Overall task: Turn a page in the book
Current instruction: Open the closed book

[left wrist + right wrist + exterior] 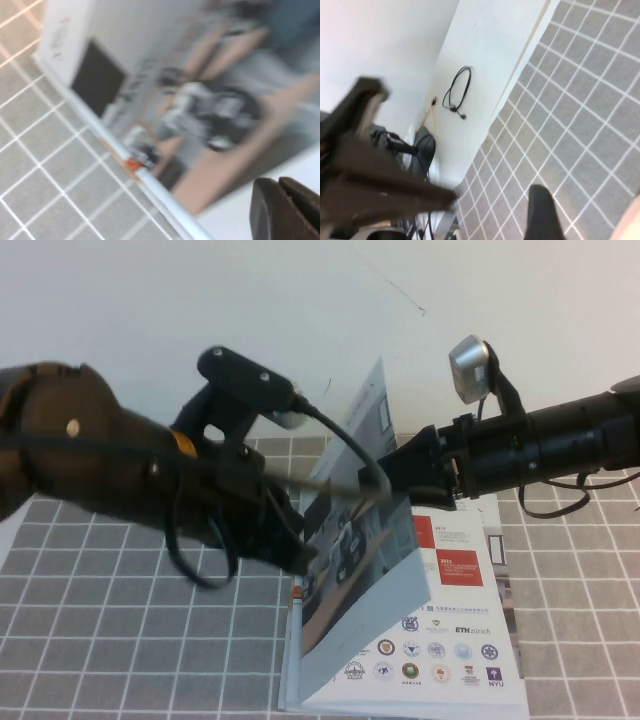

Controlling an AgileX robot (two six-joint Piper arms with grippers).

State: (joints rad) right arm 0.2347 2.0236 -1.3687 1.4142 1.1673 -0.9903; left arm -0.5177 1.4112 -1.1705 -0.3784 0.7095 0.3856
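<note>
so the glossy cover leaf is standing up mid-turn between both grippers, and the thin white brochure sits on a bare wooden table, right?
Not wooden: the high view shows the brochure on a grey mat with a white grid. Otherwise right: the cover leaf stands raised between the left gripper and the right gripper.

Left arm enters from the left edge, forearm angled down toward centre. Left gripper [290, 545] is raised near the middle, dark fingers pointing right; 1 dark fingertip [285, 210] shows in its wrist view. Right arm reaches in level from the right edge, wrist camera on top. Right gripper [400, 475] is raised near centre, facing left, fingers [542, 212] spread apart. The 2 grippers are near each other.
</note>
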